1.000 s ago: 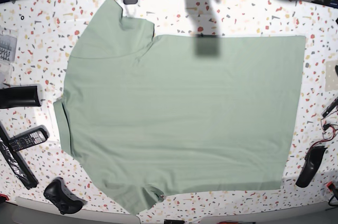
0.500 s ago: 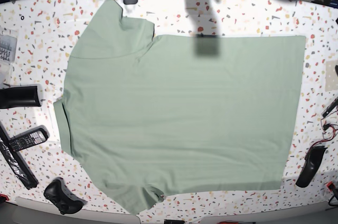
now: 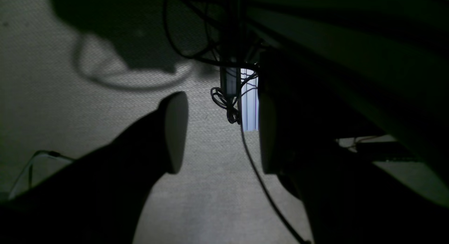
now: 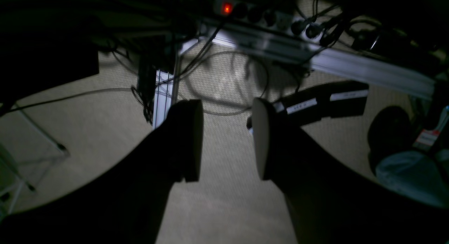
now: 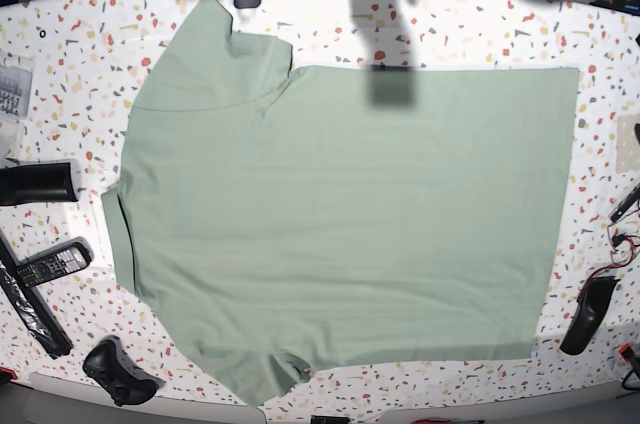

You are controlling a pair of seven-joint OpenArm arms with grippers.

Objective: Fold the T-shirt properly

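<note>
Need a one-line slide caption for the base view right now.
Sage-green T-shirt spread flat and unfolded on the speckled table, sleeves at the image's left, neither arm over it.

Black game controller (image 5: pixel 118 372) sits in full view near the table's lower left corner, dark object (image 5: pixel 588 314) partly cut off at the table's (image 5: pixel 460 19) lower rim

Your left gripper (image 3: pixel 219 131) with two broad black fingers, rounded tips, pale grey inner pads (image 3: pixel 175 131), your right gripper (image 4: pixel 227 142) of the same build, black fingers, squarer-ended pale pads (image 4: pixel 194 140), both dimly lit
</note>
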